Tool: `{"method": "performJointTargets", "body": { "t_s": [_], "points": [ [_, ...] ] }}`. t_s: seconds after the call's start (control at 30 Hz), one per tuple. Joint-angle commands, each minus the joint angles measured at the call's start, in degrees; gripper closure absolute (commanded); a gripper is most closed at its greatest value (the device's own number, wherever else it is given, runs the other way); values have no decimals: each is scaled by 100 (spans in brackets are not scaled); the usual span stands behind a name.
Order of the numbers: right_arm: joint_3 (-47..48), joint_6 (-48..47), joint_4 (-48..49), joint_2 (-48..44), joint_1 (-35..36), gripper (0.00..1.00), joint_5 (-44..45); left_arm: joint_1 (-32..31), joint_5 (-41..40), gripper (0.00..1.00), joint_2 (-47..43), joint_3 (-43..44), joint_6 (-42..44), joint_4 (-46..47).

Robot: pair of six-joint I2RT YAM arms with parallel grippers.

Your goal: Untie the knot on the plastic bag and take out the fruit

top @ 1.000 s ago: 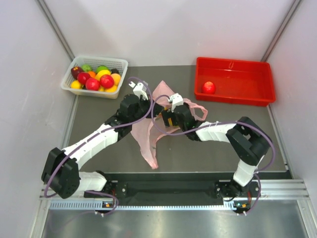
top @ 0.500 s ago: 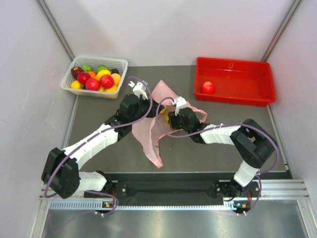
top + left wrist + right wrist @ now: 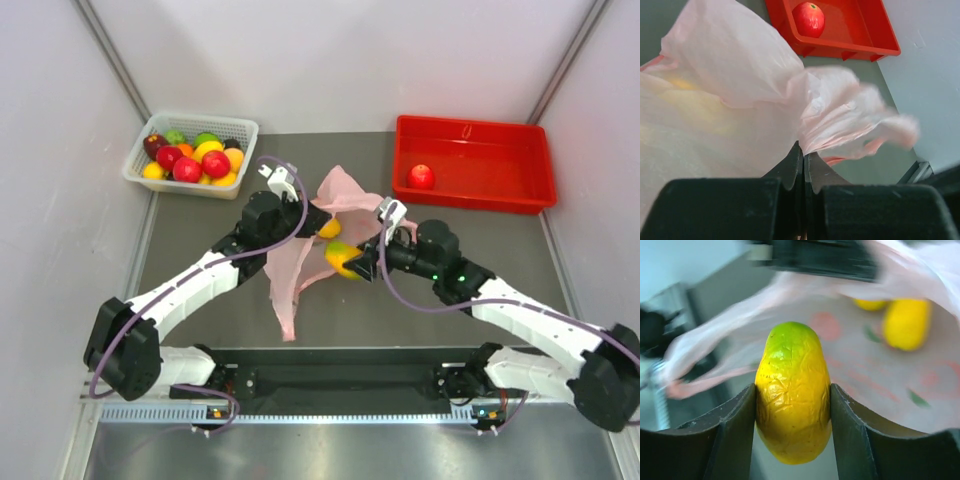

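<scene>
Currently the right gripper [image 3: 352, 264] is clenched on the mango [image 3: 792, 415], with one finger pressed flat against each flank. The mango's long axis runs parallel to the fingers. Its green end points away from the wrist, leftward toward the plastic bag [image 3: 730, 90], and its yellow end sits between the finger roots. The mango is at the bag mouth, with pink film behind it rather than around it.

The left gripper [image 3: 803, 157] is pinched fully closed on a fold of the bag film and holds that edge raised above the table [image 3: 200, 290]. No knot is visible at the mouth, which stands open. Judged from this, the untying step is complete and unloading is in progress.

Two yellow fruits [image 3: 906, 322] lie inside the bag, beyond the mango and on the far-left side of the right gripper. One apple [image 3: 422, 176] rests in the red tray [image 3: 480, 150].

Key relation for the coming move: the red tray lies to the right of and farther away than the held mango, opposite to the direction in which the fingers point. The right arm is the nearer arm to the tray, and the left arm is occupied with the bag. The carry therefore probably calls for a withdrawal to the right, away from the film, followed by a swing toward the far right.
</scene>
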Motion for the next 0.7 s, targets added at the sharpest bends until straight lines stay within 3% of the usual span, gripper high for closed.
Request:
{"method": "performJointTargets", "body": {
  "t_s": [0.0,0.1,0.2,0.3,0.43,0.47,0.57,0.67],
  "points": [
    [283,-305,-847,-501,-47,100,-2122,16,-46,100,49,8,-82,450],
    [361,-568,-1021,-915,-240,100,-2561,16,51,100,102,16,-117,494],
    [668,-798,-1365,-758,-582,100,-2905,7,60,100,85,34,-109,485],
    [932,-335,-1086,-468,-908,100,-2724,7,16,100,58,25,-82,442],
    [863,160,-110,-818,-1365,100,-680,16,42,100,5,-10,-38,363],
    [828,125,109,-862,-1374,100,718,16,25,100,-47,-19,-12,336],
    [975,54,305,-592,-1637,100,3096,16,7,100,-100,-54,-20,345],
    [1300,344,401,111,-2198,100,3953,7,60,100,-100,-71,-38,362]
  ]
}}
